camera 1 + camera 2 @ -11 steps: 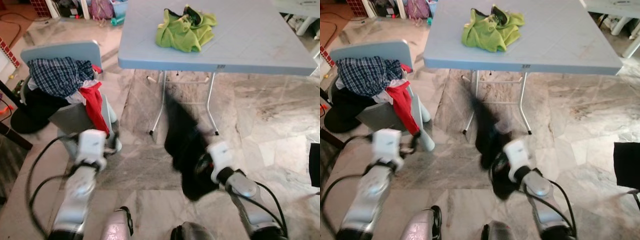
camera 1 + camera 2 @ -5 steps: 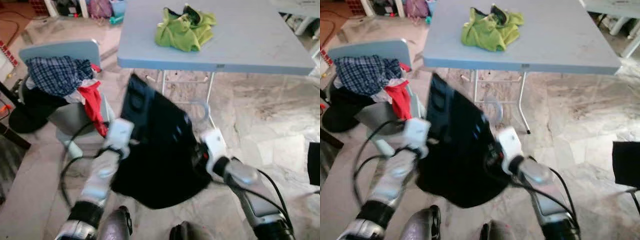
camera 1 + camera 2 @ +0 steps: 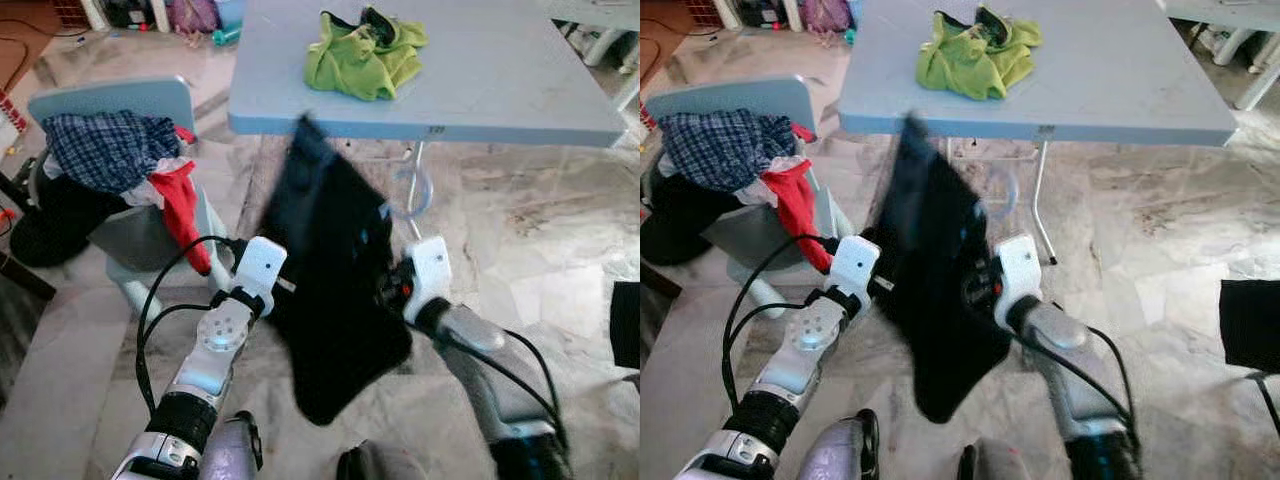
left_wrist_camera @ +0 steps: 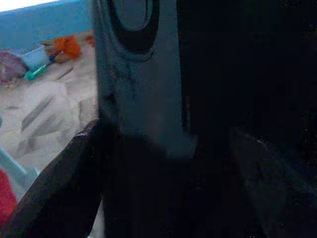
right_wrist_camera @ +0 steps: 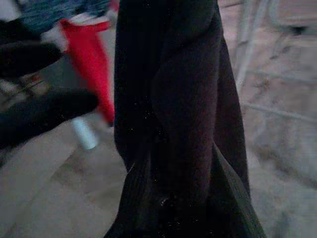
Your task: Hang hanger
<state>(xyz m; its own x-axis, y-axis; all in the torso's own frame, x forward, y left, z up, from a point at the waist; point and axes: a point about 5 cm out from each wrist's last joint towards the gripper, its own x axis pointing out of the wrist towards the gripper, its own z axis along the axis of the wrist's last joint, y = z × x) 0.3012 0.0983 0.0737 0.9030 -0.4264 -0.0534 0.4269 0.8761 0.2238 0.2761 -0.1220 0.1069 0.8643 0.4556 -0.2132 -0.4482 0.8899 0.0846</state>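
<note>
Black garment point(image 3: 335, 270) lifted higher — a gripper at each side of it | chair point(image 3: 120, 100) holds clothes | fingers' grip: cannot tell

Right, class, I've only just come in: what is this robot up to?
The robot holds a black garment up between its left gripper and right gripper, in front of a blue table bearing a green garment. A hanger hook shows beside the black cloth. More clothes lie on a chair.

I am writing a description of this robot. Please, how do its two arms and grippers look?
Both arms are silver metal with black bands. Each wrist carries a white box-like housing; the left gripper and right gripper have black fingers. Loose black cables loop along each arm. A small red spot marks the right wrist.
</note>
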